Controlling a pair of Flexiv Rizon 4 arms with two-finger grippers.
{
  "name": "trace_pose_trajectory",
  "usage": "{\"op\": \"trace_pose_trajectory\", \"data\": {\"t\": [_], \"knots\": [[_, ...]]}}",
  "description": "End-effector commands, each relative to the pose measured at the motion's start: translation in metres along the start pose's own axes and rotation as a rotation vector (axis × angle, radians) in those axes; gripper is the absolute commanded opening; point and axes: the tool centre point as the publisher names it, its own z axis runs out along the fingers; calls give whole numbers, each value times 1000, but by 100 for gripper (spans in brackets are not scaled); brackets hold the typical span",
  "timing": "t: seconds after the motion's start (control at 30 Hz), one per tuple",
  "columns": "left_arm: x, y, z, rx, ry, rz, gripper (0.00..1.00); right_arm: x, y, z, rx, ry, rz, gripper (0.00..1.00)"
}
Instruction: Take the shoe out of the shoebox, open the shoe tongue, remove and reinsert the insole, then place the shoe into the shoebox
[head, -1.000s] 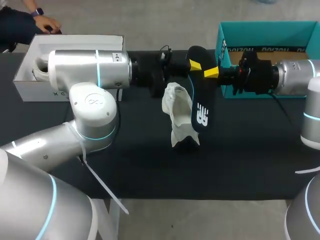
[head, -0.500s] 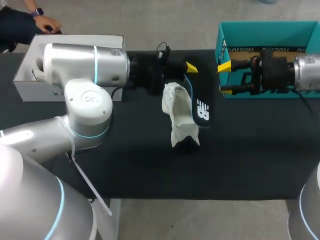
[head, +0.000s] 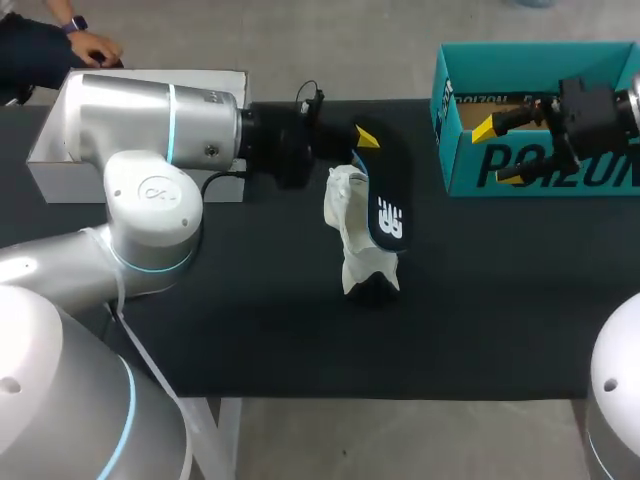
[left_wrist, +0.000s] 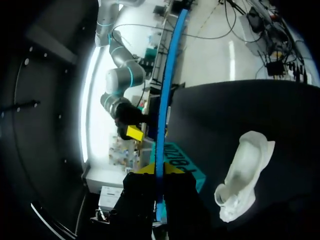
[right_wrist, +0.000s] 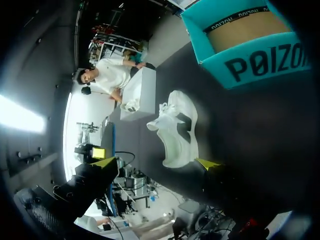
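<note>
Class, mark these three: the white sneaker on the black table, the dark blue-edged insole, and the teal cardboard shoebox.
white sneaker (head: 356, 238): head view, on its upper.
dark blue-edged insole (head: 386, 192): head view, flat face beside its white logo.
teal cardboard shoebox (head: 463, 172): head view, front wall near a corner.

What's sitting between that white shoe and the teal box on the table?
Head view: the dark insole, held in the left gripper, hangs right beside the white shoe; from there to the teal box, only bare black table.
</note>
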Motion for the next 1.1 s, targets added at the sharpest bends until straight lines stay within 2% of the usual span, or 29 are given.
{"op": "trace_pose_trajectory", "data": {"t": [0.03, 0.27, 1.1], "knots": [[1, -2, -3, -3, 1, -6, 0, 3, -2, -31, 9, -122, -2, 100], [0, -1, -4, 0, -11, -17, 0, 4, -3, -53, -19, -126, -18, 100], [-2, -1, -4, -5, -15, -32, 0, 4, -2, -54, -8, -132, -15, 100]]}}
